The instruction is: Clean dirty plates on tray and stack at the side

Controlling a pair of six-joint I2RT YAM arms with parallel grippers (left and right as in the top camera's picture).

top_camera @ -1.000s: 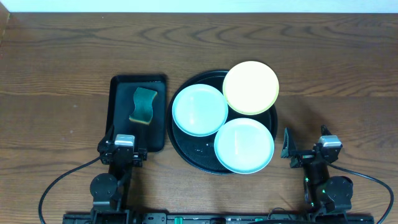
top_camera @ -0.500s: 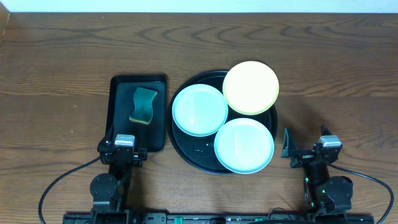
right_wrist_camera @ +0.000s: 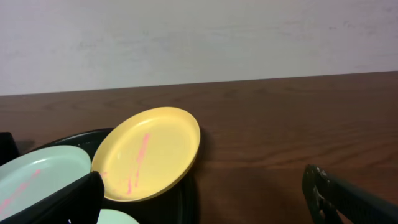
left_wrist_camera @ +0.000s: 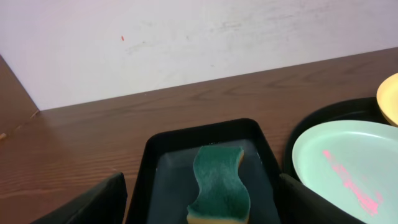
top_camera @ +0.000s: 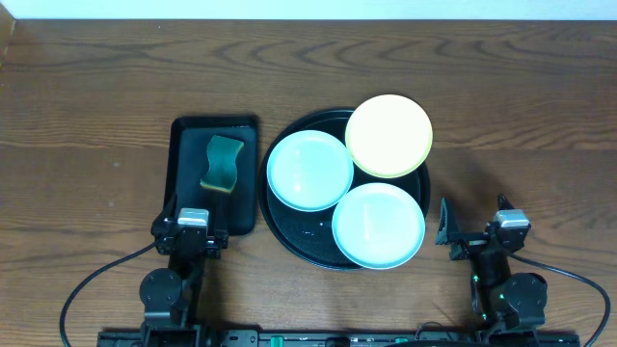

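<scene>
A large round black tray [top_camera: 289, 224] holds three plates: a mint-blue plate [top_camera: 309, 170] at left, a mint-blue plate [top_camera: 379, 225] at front, and a pale yellow plate [top_camera: 388, 135] leaning over the tray's back right rim. Pink streaks mark the yellow plate [right_wrist_camera: 148, 152] and the left mint plate [left_wrist_camera: 348, 168]. My left gripper [top_camera: 190, 231] is open and empty at the near table edge, in front of the sponge. My right gripper [top_camera: 474, 236] is open and empty at the near edge, right of the tray.
A green sponge [top_camera: 223, 163] lies in a smaller black rectangular tray [top_camera: 185, 178] left of the round tray; it also shows in the left wrist view [left_wrist_camera: 221, 183]. Bare wood table [top_camera: 521, 125] surrounds both trays. A pale wall stands behind the table.
</scene>
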